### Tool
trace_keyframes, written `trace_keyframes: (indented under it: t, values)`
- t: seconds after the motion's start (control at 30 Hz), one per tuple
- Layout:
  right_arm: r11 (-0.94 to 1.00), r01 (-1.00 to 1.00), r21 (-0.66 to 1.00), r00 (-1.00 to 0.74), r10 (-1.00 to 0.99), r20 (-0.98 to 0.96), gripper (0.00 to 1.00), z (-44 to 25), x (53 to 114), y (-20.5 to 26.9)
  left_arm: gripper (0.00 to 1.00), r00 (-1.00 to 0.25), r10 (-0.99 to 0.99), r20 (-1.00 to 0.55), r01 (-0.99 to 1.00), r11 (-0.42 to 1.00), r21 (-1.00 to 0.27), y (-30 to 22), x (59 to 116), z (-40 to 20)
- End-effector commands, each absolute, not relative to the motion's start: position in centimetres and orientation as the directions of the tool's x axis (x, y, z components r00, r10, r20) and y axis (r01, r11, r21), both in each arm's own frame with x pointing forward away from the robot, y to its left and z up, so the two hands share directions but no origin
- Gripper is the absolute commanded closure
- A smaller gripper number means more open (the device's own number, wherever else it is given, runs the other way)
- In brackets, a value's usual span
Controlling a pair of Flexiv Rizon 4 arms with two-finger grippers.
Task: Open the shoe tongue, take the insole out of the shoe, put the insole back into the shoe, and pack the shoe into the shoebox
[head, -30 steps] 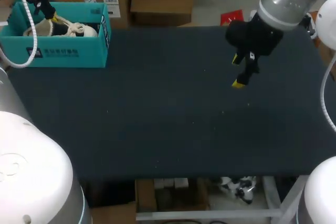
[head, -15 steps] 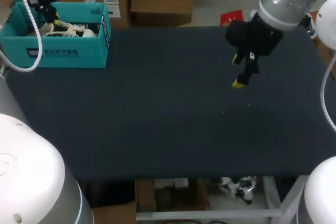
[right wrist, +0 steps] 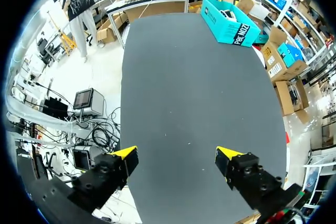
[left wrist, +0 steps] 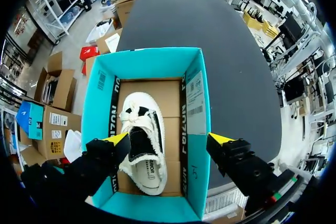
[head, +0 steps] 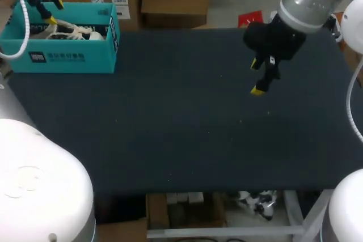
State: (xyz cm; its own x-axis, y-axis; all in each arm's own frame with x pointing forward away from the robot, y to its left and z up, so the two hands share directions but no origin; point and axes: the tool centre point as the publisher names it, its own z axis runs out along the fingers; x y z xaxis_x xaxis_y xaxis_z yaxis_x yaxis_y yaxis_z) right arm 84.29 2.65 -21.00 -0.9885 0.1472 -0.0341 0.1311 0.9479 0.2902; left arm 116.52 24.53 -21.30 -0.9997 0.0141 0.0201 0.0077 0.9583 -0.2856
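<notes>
Hovering with fingers (left wrist: 117, 139) apart above the teal cardboard shoebox (left wrist: 98, 103) holding the white fleecy shoe (left wrist: 140, 145), the left tool (left wrist: 169, 140) could clip a box wall and shove it off the table (head: 198, 128).

The bench (head: 181, 140) has a dark charcoal, matte top that fills most of the head view, flat and evenly lit, with no hard shadows on it. A few tiny pale specks (head: 244, 121) dot it near the middle. In both wrist views the same dark top stretches away, long and rectangular.
</notes>
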Motion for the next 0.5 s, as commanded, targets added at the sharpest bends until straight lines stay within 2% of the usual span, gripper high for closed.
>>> trace_keyframes:
  t: [0.03,0.5]
  values:
    - [0.947,0.130,0.292,-0.989,0.147,-0.035,0.00,-21.0,84.2,2.6,0.00,-0.998,0.014,0.068,0.000,0.979,-0.202,23.5,114.3,-17.7]
    - [0.947,0.130,0.292,-0.989,0.147,-0.035,0.00,-21.0,84.2,2.6,0.00,-0.999,-0.038,-0.007,-0.037,0.993,-0.113,21.1,105.7,-17.7]
